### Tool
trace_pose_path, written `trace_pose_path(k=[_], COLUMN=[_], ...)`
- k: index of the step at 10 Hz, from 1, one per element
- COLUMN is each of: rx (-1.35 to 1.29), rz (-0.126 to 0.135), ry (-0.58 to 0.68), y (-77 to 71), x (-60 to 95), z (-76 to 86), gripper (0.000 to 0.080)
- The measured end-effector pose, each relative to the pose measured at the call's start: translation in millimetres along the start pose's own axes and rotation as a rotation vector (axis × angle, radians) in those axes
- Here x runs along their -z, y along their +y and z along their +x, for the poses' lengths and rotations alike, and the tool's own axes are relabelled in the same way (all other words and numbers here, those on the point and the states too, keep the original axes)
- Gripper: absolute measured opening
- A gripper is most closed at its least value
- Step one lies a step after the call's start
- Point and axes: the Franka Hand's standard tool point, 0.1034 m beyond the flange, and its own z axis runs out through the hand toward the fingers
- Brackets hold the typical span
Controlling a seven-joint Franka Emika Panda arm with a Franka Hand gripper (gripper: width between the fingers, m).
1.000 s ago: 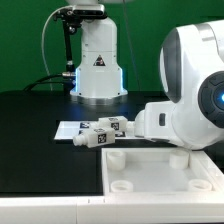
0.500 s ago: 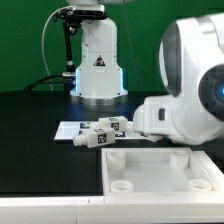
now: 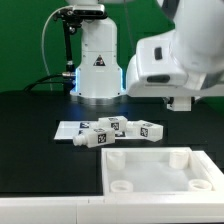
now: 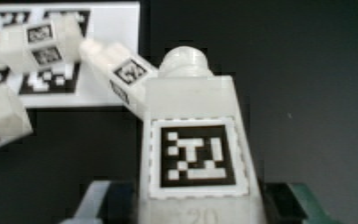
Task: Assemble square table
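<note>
In the wrist view my gripper is shut on a white blocky leg. The leg's black-and-white tag faces the camera, and one finger presses on each side. Its rounded end points up the picture, past the other loose legs, which lie in a cluster on the black table. In the exterior view that cluster of legs sits just behind the square tabletop slab, which has round corner holes. The robot hand hangs above them at the exterior view's right. The held leg is not clearly seen there.
The marker board lies flat under and beside the leg cluster, also seen as the marker board in the wrist view. The arm's white base stands behind, with cables at the exterior view's left.
The jaws closed from wide open onto a leg. The arm has risen away from the table, uncovering another leg.
</note>
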Motion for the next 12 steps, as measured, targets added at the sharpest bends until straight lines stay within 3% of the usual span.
trace_pose_path(k=[2,3,4,5,6,7,10,11,12], rx=[0.009,0.045,0.059,0.09,0.131,0.125,0.116,0.141,0.2], rz=[0.023,0.068,0.107,0.1,0.044,0.056,0.056,0.032,-0.022], ry=[0.165,0.237,0.34,0.466,0.504,0.604,0.838,0.893,0.99], y=[-2.5,-0.2,2.1,0.5,-5.0,-7.8,-3.4,-0.9,-0.9], x=[6.1,14.2,38.9,67.6,76.8,77.9,80.1,94.2,122.2], z=[12.0,22.6,37.8,44.0,33.5,39.9,46.7,48.3,54.6], gripper=[0.0284,0.0284,0.0285,0.0285,0.0285,0.0285,0.0285,0.0285,0.0285])
